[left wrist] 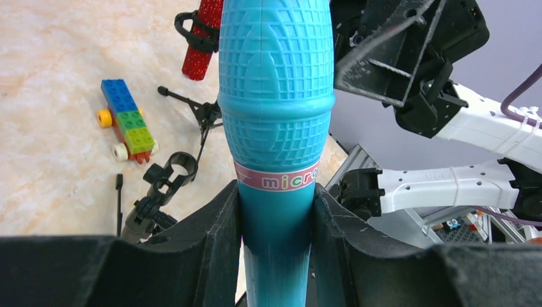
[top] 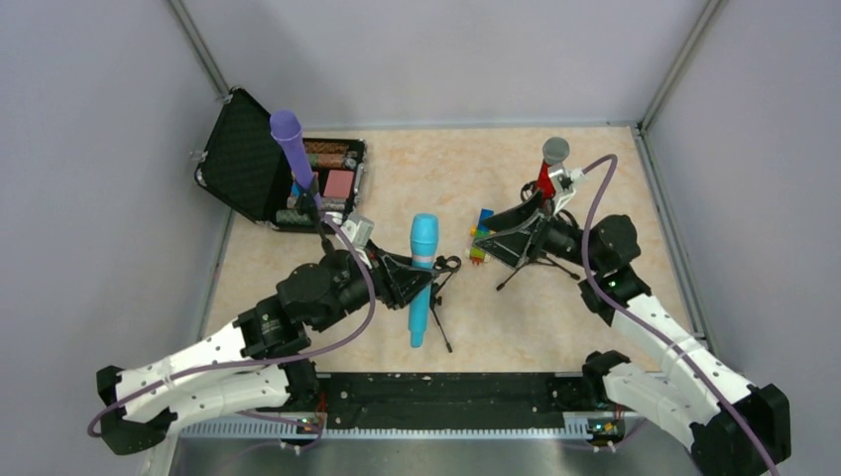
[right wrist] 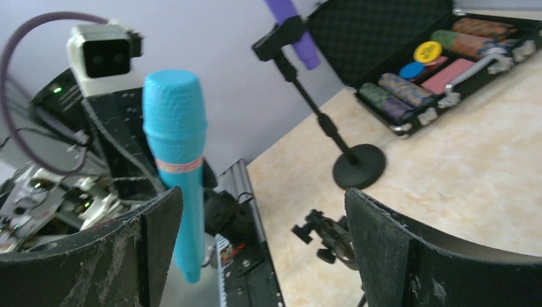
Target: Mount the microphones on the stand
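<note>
Cyan microphone (left wrist: 275,96): upright in the centre of the left wrist view, gripped high on its handle. In the top view it sits mid-table, just beside the empty tripod stand.
Left gripper (left wrist: 275,220): clamped on the cyan microphone, one finger pressed to each side of the handle below the pink band.
Right gripper (right wrist: 262,198): fingers wide apart with nothing between them; in the top view it is right of centre, near the block toy.
Purple microphone (top: 289,139): upper left of the top view, seated in the clip of the round-base stand (right wrist: 359,167), tilted.
Red microphone (top: 546,178): glittery with a grey ball head, upper right of the top view, held in the clip of its own tripod.
Empty tripod stand (left wrist: 171,174): lower left of the left wrist view, its ring clip holding nothing.
Block toy (left wrist: 126,120): lying on the tabletop at the left of that view, near the red microphone's tripod legs.
Black case (right wrist: 383,38): upper right of the right wrist view, lid open, coloured pieces inside.
</note>
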`<move>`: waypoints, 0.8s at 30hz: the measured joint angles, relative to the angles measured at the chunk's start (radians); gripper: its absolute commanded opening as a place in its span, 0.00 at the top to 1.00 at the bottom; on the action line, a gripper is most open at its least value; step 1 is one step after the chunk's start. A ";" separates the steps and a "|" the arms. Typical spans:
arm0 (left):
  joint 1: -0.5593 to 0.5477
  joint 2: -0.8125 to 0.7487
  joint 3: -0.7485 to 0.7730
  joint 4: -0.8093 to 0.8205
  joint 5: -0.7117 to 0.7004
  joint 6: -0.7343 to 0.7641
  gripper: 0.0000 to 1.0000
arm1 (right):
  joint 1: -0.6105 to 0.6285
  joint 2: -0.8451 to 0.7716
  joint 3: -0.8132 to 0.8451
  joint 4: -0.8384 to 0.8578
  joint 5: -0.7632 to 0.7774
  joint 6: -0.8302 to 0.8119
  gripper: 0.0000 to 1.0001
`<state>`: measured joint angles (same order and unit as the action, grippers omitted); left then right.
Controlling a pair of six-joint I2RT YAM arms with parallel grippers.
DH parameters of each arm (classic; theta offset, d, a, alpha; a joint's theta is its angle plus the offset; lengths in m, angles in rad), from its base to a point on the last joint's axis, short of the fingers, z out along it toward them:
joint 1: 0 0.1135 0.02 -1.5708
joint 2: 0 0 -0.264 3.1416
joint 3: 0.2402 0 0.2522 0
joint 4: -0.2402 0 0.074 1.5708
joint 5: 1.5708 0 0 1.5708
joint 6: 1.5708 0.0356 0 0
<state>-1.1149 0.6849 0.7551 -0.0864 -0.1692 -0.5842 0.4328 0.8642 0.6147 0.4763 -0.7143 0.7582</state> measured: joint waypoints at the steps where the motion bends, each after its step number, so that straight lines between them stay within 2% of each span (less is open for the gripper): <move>1: 0.002 0.001 0.000 0.012 0.003 0.004 1.00 | 0.008 0.010 0.000 0.021 -0.018 0.015 0.07; 8: 0.014 0.060 0.000 0.062 0.045 0.016 1.00 | 0.145 0.039 0.001 0.179 -0.081 0.058 0.08; 14: 0.020 0.097 0.000 0.086 0.082 0.016 1.00 | 0.202 0.101 0.002 0.266 -0.090 0.089 0.11; 19: 0.021 0.113 0.000 0.111 0.109 0.016 1.00 | 0.242 0.160 0.002 0.302 -0.076 0.108 0.21; 24: 0.023 0.135 0.000 0.130 0.135 0.014 1.00 | 0.276 0.197 0.002 0.328 -0.054 0.117 0.25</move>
<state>-1.0924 0.8200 0.7555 0.0437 -0.0341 -0.5701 0.7086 1.0611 0.6170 0.8047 -0.7685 0.8753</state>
